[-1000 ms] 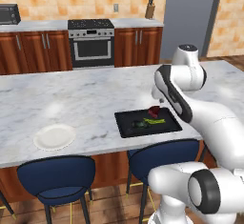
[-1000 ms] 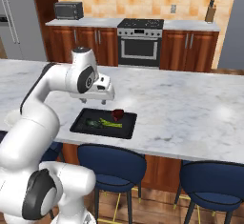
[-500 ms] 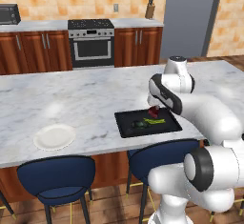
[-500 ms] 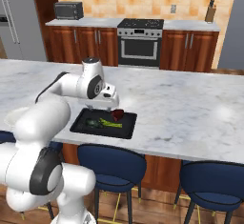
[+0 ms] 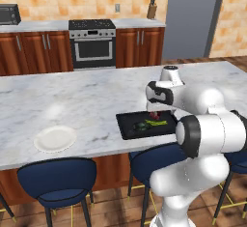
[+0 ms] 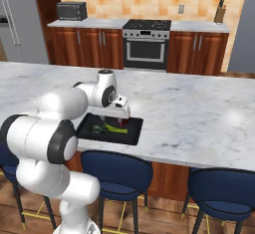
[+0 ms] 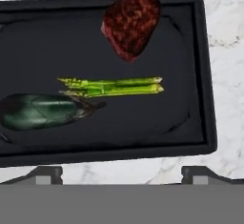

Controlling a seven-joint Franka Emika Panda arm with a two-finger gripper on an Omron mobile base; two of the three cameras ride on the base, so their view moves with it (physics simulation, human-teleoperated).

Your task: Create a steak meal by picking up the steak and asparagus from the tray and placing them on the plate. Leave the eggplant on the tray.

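The black tray (image 7: pixel 200 75) holds three foods. The dark red steak (image 7: pixel 131 25) lies near its top edge, the yellow-green asparagus (image 7: pixel 112 87) in the middle, and the dark eggplant (image 7: pixel 40 111) at lower left. My gripper (image 7: pixel 121 174) hovers above the tray, open, its fingertips (image 7: pixel 45 173) spread wide with nothing between them. From the left base view the gripper (image 5: pixel 153 106) hangs just over the steak (image 5: pixel 154 116) on the tray (image 5: pixel 126 128). The white plate (image 5: pixel 55 139) sits bare, far to the left on the counter. The right base view shows the tray (image 6: pixel 133 134) under the hand.
The marble island counter (image 5: pixel 82 100) stretches around the tray and plate. Blue stools (image 5: pixel 58 180) stand along its near edge. A stove (image 5: pixel 92 42) and wooden cabinets line the back wall.
The arm has folded in and the hand has come down over the tray. The jaws stay open, and the food has not moved.
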